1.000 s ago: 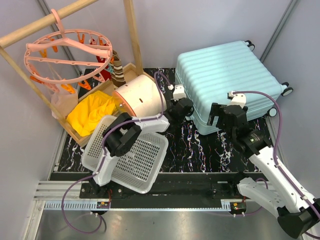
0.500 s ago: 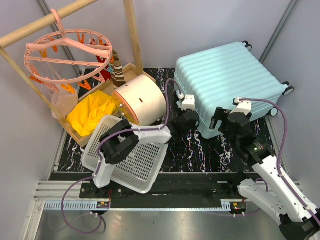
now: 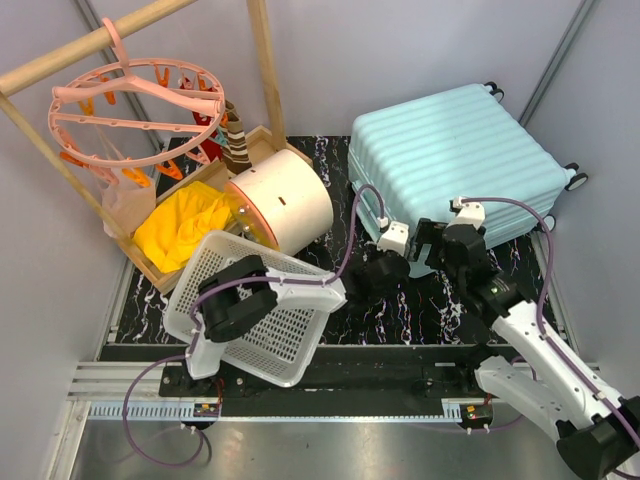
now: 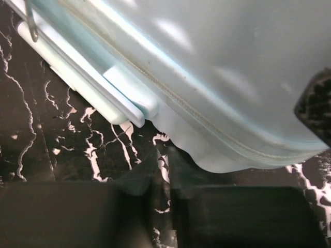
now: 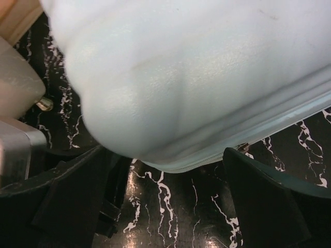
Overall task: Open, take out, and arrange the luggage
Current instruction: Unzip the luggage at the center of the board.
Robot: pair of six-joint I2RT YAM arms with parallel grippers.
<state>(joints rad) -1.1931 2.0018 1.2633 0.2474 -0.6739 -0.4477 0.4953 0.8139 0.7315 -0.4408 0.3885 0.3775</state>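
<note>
both arms reach low across the black marbled mat [image 3: 345, 300] to the near edge of the luggage [image 3: 455, 150], which lies flat at the mat's far right corner. the left gripper [image 3: 385, 275] is nearly pressed together and empty. the right gripper [image 3: 432, 238] is spread wide at the near corner. the left wrist view shows the zip seam and what may be a side handle [image 4: 124, 98]. the shell is pale mint and ribbed.

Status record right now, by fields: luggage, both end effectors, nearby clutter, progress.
luggage: closed, lying flat on the marbled mat
left end effector: nearly closed, empty, low over the mat at the luggage's near-left corner
right end effector: wide open, facing the luggage's near edge, gripping nothing
white basket: tilted, under the left arm
progress: luggage not yet opened
</note>
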